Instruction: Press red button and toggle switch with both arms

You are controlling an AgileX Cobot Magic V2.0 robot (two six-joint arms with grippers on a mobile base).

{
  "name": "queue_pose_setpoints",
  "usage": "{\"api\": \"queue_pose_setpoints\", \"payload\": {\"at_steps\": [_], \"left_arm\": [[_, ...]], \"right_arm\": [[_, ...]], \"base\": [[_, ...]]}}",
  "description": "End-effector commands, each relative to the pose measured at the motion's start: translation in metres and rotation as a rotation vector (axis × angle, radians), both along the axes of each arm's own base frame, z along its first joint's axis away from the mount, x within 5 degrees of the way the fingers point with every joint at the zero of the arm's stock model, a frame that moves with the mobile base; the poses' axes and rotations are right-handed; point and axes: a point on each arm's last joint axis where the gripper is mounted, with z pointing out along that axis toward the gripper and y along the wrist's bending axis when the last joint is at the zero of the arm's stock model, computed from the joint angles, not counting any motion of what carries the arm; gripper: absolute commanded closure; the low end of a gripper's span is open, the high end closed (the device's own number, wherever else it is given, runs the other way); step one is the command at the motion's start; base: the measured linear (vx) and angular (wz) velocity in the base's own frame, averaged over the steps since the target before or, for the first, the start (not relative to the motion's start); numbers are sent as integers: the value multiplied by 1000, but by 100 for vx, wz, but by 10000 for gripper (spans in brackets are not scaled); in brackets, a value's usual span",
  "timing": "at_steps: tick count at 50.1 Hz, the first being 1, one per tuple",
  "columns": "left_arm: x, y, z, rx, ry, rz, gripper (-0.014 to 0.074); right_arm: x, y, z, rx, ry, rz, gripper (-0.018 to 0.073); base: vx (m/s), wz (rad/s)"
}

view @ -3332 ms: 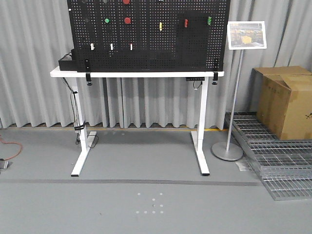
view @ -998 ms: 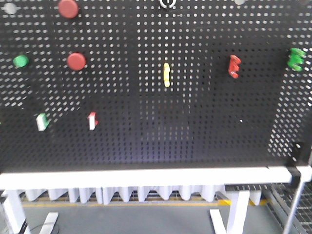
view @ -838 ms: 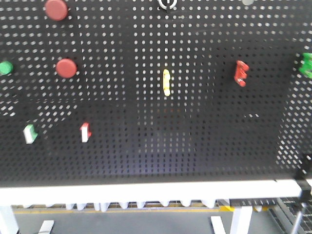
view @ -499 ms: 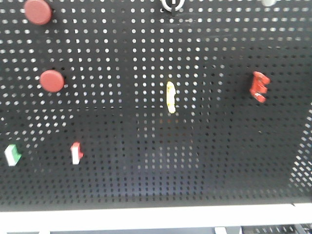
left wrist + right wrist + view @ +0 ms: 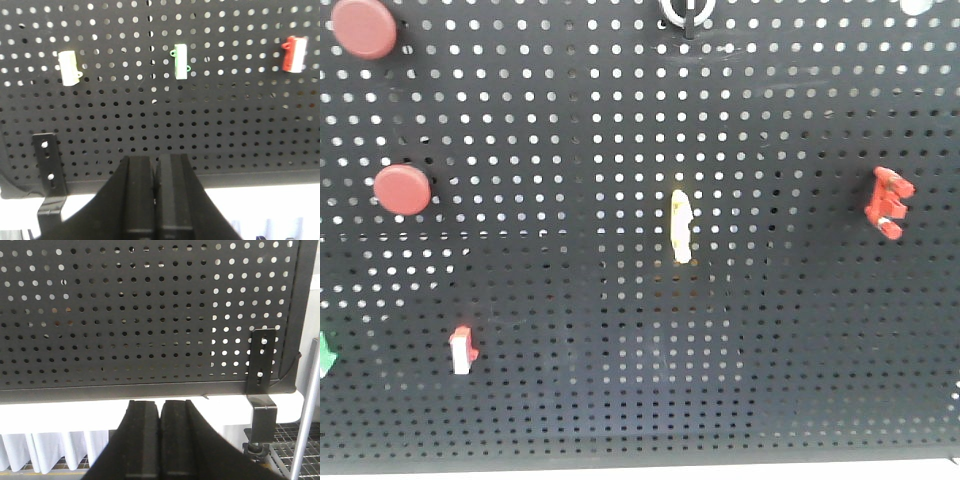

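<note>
The left claw (image 5: 156, 164) and right claw (image 5: 160, 407) are each clenched on nothing, low before the pegboard's (image 5: 570, 400) bottom edge above the white table (image 5: 50, 415), while the toggle switch (image 5: 888, 200) sits tilted at the board's right, well apart from the lower red button (image 5: 402, 190) at far left.
</note>
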Motion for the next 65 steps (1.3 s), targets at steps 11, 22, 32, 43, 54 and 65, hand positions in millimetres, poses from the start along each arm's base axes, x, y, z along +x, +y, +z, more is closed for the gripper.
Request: {"api": "queue_pose_setpoints", "payload": {"at_steps": [11, 22, 32, 43, 54, 65], "left_arm": [[1, -1, -5, -17, -32, -13, 595], [1, -1, -5, -17, -32, -13, 595], [1, -1, -5, -17, -32, -13, 595], [1, -1, 0, -15, -63, -16, 595], [-2, -3, 12, -13, -195, -39, 595], [-15, -6, 51, -181, -481, -127, 595]], "right_arm": [[0, 0, 4, -12, -72, 1, 559], [0, 0, 4, -12, -72, 1, 559], [0, 0, 4, -12, -72, 1, 559], [0, 0, 5, -15, -82, 2, 559], [-1, 1, 15, -17, -197, 11, 559], [-10, 1, 56, 129, -419, 37, 559]], "base": [[2, 0], [0, 0], [0, 0], [0, 0], [0, 0], [0, 0]]}}
